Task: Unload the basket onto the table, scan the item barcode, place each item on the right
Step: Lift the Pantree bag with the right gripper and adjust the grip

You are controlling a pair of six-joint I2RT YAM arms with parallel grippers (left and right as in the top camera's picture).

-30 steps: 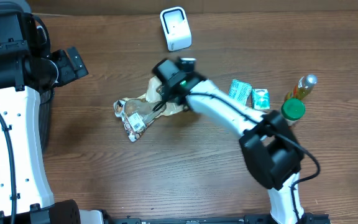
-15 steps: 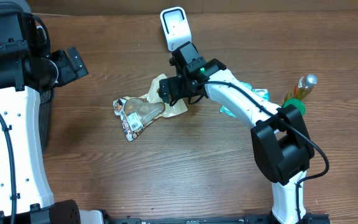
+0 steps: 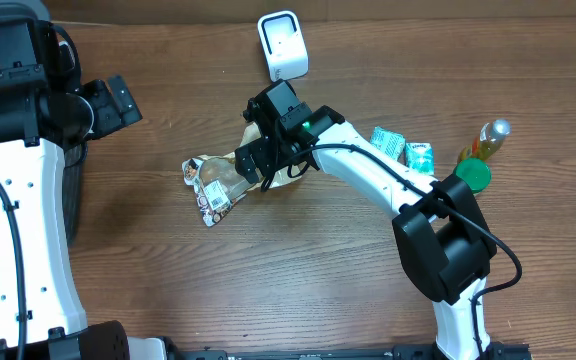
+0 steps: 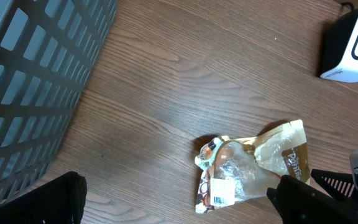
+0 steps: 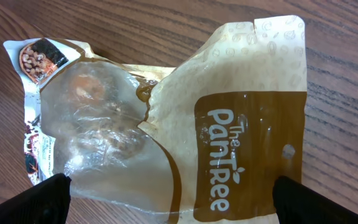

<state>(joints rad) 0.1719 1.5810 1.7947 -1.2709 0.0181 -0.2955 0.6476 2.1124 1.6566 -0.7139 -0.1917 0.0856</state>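
Pre-grasp: right gripper [image 5: 173,198], jaws apart, straddles snack bag [image 5: 104,124], maybe touching; next clamp it, lift toward scanner [image 3: 282,45] beyond gripper

Overhead cam sits above the table [image 3: 268,290] and looks straight down, far enough back that I get both arms and the whole worktop, arm bases at the bottom edge. Left wrist cam rides high, tilted down across the wood, wide view: basket [image 4: 36,81] on its left, scanner [image 4: 353,46] top right, snack bag [image 4: 247,168] low centre, left fingertips [image 4: 61,199] dark in the bottom corners. Right wrist cam hangs very close over the bag, facing down. The bag nearly fills that frame, right fingertips [image 5: 42,199] in the bottom corners. All three views share the bag. Overhead and left wrist also share the scanner.
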